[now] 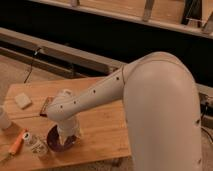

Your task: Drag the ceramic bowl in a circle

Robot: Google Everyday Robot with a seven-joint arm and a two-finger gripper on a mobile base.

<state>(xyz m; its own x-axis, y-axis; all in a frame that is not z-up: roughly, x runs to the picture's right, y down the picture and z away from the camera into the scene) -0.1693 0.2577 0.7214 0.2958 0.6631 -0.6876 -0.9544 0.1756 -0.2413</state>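
The ceramic bowl (54,143), dark maroon and glossy, sits near the front edge of the wooden table (100,135). My white arm comes in from the right and bends down over it. The gripper (65,135) reaches down into the bowl, and the wrist covers most of the bowl's inside. Its jaws stand wide, with no hold on anything that I can see. Only the bowl's left and front rim show.
A clear bottle with a white cap (36,146) lies just left of the bowl, beside an orange object (17,143). A small brown block (45,106) and a pale block (22,101) lie further back. A white cup (4,119) stands at the left edge.
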